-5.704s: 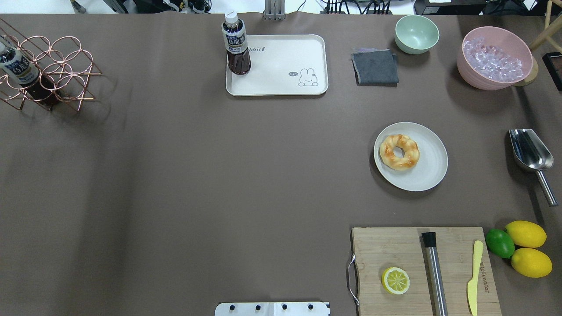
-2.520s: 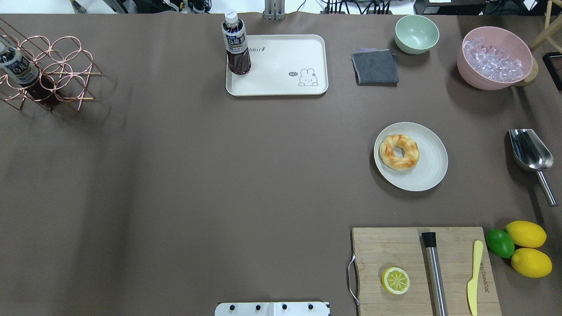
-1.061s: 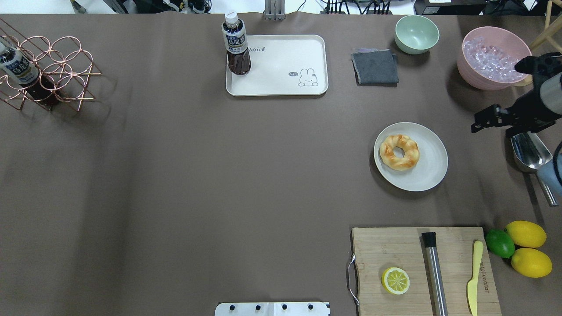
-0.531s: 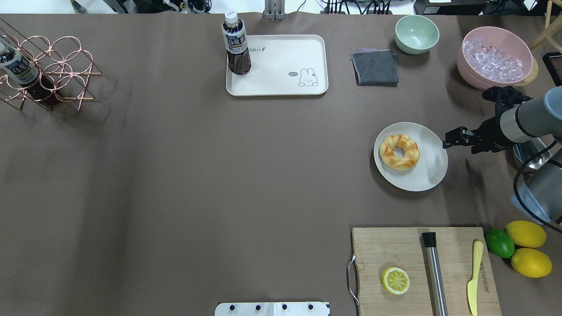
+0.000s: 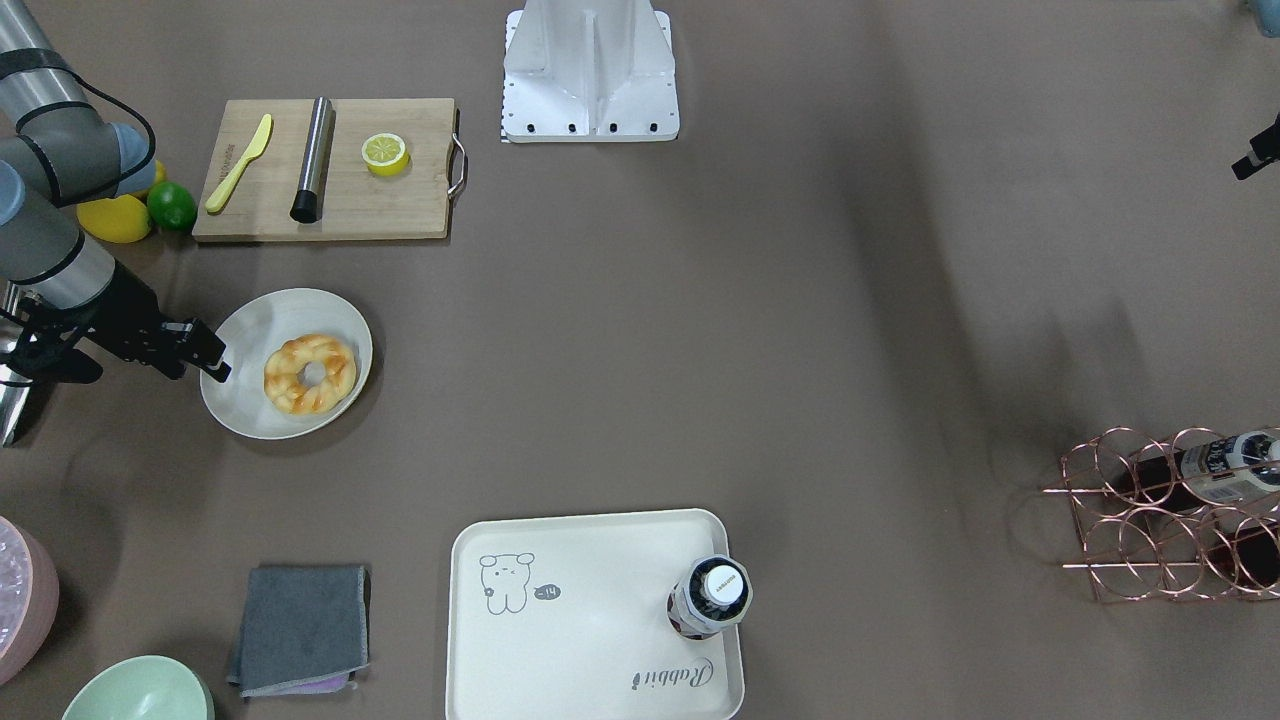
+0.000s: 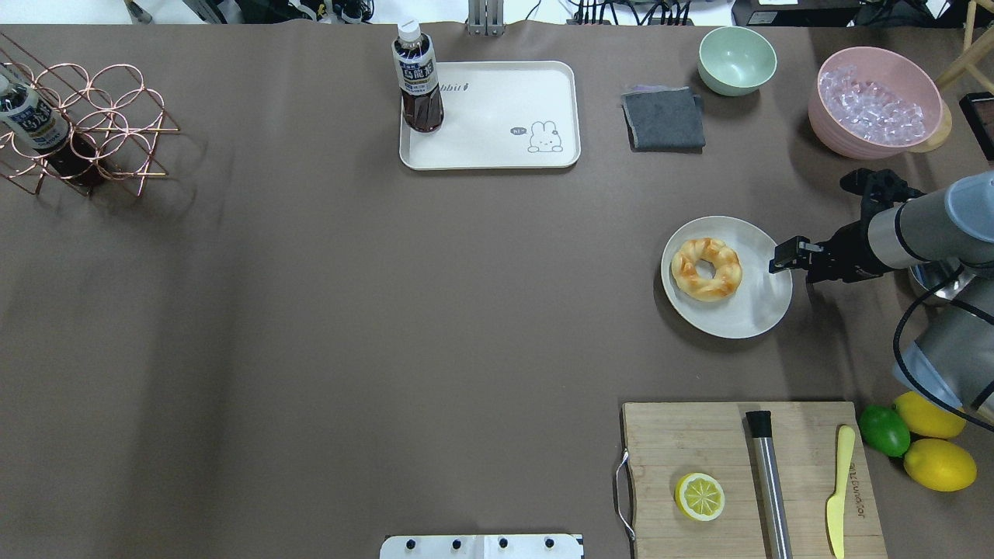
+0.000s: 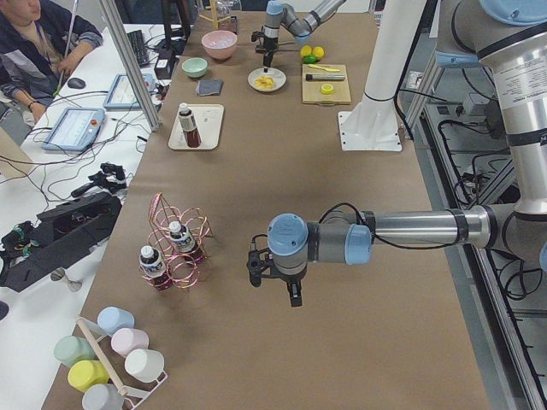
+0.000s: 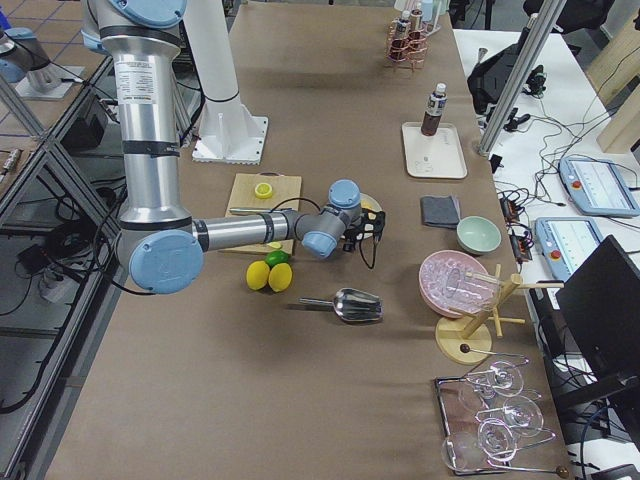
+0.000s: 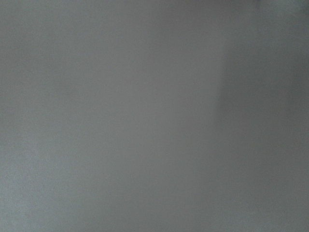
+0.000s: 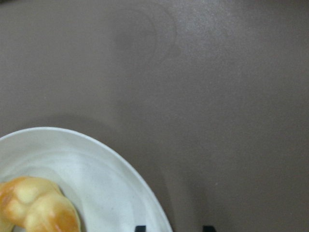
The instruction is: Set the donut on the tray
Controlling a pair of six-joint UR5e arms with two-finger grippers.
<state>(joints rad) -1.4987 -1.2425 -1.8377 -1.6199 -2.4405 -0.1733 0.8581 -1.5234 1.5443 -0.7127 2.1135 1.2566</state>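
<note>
The donut (image 6: 706,269), golden-orange and twisted, lies on the left part of a round off-white plate (image 6: 757,307). It also shows in the front-facing view (image 5: 310,373) and at the bottom left of the right wrist view (image 10: 34,205). My right gripper (image 6: 779,258) hangs over the plate's right rim, apart from the donut; its fingertips (image 10: 140,227) stand apart, open and empty. The cream tray (image 6: 497,116) lies at the far middle, with a tea bottle (image 6: 418,78) standing in its left corner. My left gripper (image 7: 273,272) hovers over bare table far to the left; it is empty, but I cannot tell whether it is open or closed.
A cutting board (image 6: 683,442) holds a halved lemon (image 6: 700,496), a steel rod (image 6: 769,473) and a yellow knife (image 6: 839,489). Lemons and a lime (image 6: 928,446) lie beside it. A grey cloth (image 6: 664,118), a green bowl (image 6: 736,60), a pink ice bowl (image 6: 874,101) and a copper rack (image 6: 85,128) stand at the back.
My right arm came in from the right edge and moved left. Its gripper went from near the ice bowl to the plate's right rim. The donut has not moved.
</note>
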